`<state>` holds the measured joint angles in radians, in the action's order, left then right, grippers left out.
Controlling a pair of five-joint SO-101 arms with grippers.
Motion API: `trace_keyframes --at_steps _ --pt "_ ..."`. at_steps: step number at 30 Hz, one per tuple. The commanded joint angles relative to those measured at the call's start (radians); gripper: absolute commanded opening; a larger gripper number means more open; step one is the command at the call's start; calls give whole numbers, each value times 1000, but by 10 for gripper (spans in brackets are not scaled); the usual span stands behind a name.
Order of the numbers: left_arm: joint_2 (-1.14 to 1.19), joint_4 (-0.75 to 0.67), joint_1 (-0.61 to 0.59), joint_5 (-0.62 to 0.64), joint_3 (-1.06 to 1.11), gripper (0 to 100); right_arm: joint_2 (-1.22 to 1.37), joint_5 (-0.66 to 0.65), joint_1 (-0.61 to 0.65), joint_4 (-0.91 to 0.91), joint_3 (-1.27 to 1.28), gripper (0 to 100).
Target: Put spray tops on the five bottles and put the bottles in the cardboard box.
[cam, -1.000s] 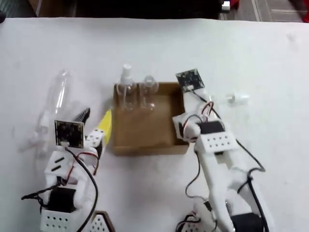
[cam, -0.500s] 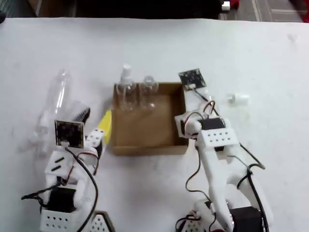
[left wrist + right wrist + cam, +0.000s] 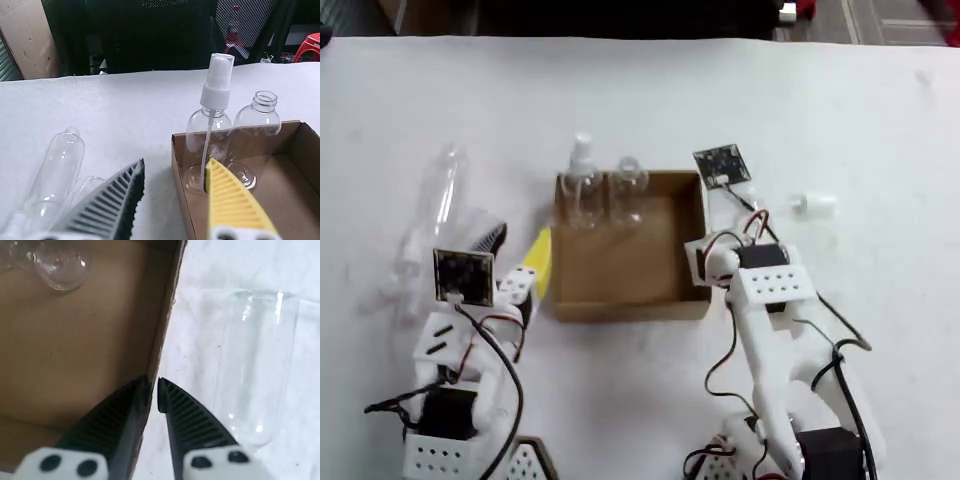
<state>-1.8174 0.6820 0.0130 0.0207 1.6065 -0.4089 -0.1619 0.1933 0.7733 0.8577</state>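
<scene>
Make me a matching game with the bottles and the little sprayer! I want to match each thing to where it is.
Things:
1. bottle with spray top
2. open-necked bottle
3. long bottle
4. loose spray top

Places:
A. lying on the table, right of the cardboard box
B. standing in the box's far left corner
C. lying on the table, left of the box
D. standing in the box, just right of the topped bottle

Pairs: 1-B, 2-D, 3-C, 4-A
</scene>
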Motion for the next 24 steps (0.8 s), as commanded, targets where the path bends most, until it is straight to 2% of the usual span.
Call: trace_keyframes --at_steps 1,18,24 --pt "-8 -23 8 0 -12 188 -7 0 -22 24 -3 16" --pt "-8 -23 8 0 -12 188 -7 0 -48 45 -9 17" --pt "-8 -23 7 0 -12 188 -8 6 -35 130 -41 17"
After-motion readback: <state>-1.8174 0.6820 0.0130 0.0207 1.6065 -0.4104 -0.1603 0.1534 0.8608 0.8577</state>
